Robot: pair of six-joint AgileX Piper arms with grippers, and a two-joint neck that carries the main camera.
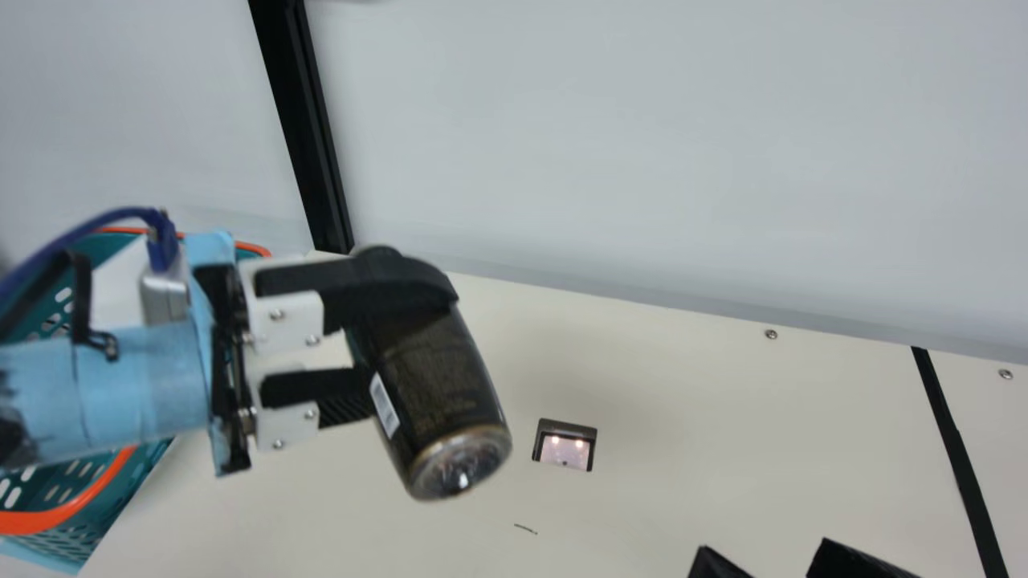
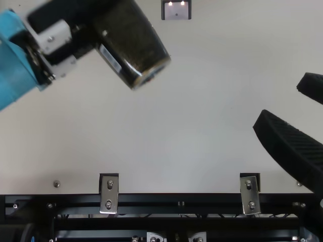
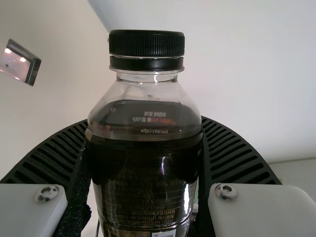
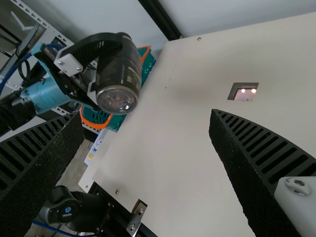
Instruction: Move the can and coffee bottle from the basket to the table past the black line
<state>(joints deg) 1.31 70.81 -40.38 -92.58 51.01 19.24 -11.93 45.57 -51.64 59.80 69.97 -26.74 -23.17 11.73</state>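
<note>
Your left tool (image 1: 401, 341) has its two ribbed fingers closed on opposite sides of the coffee bottle (image 1: 438, 381), parted only by the bottle's own body. You have it held in the air, tilted, with its black cap (image 3: 146, 43) on and dark liquid inside; in the main view its clear base points down and toward your right arm's side.

Your right tool (image 2: 280, 103) is well apart from the left one and wide open, with nothing between its fingers. In the main view its tips show at the bottom edge, between the bottle and the black line.

Outward from the left tool, on the side behind it and partly hidden by your arm, you have the teal basket (image 1: 60, 518) with its orange rim. Ahead of the left tool, the cream tabletop (image 1: 683, 377) carries a small dark-framed inset (image 1: 564, 445) with two bright spots in it. Farther out in that same direction, well apart from the bottle, runs the black line (image 1: 952, 433), so the bottle is on the basket's side of it. Beyond the left tool, at the tabletop's far edge, a black post (image 1: 301, 128) stands against the pale wall.
</note>
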